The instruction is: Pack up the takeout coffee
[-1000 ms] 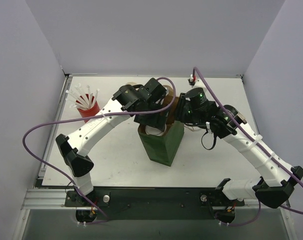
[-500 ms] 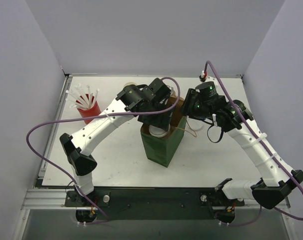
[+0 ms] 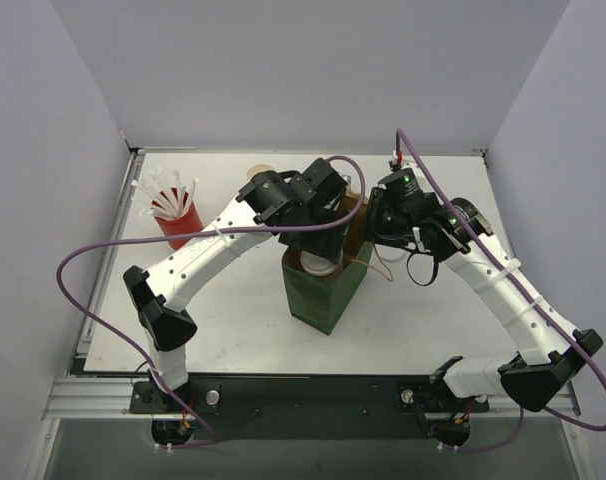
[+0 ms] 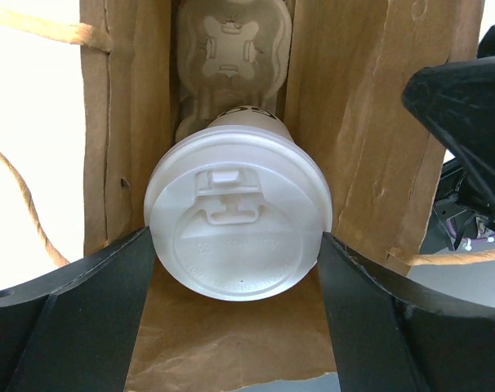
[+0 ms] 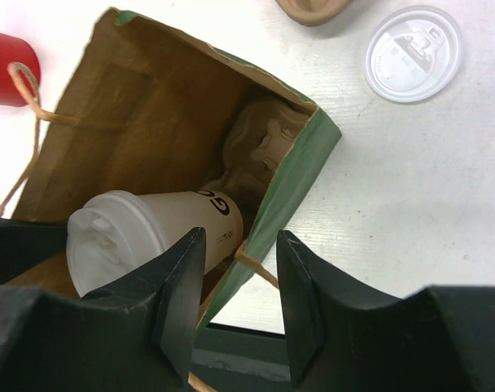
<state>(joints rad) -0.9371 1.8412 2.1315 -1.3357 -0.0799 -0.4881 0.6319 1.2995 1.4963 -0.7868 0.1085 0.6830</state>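
Observation:
The takeout coffee (image 4: 238,216) is a white paper cup with a white lid on it, tilted inside the open green paper bag (image 3: 323,290). My left gripper (image 4: 235,238) reaches into the bag, its two fingers pressed on either side of the lid. The brown pulp carrier (image 4: 231,49) lies at the bag's bottom, beneath the cup. In the right wrist view the cup (image 5: 149,229) and carrier (image 5: 264,143) show inside the bag. My right gripper (image 5: 241,237) is open, straddling the bag's green right wall and string handle without closing on them.
A red cup of white straws (image 3: 175,215) stands at the left. A loose flat white lid (image 5: 413,54) to the right of the bag and another brown pulp piece (image 5: 313,8) behind it lie on the table. White walls enclose the table on three sides.
My right gripper lifted off the bag's right side, then came back down to its rim. My left gripper shifted slightly right over the bag with the cup. The bag turned a little.

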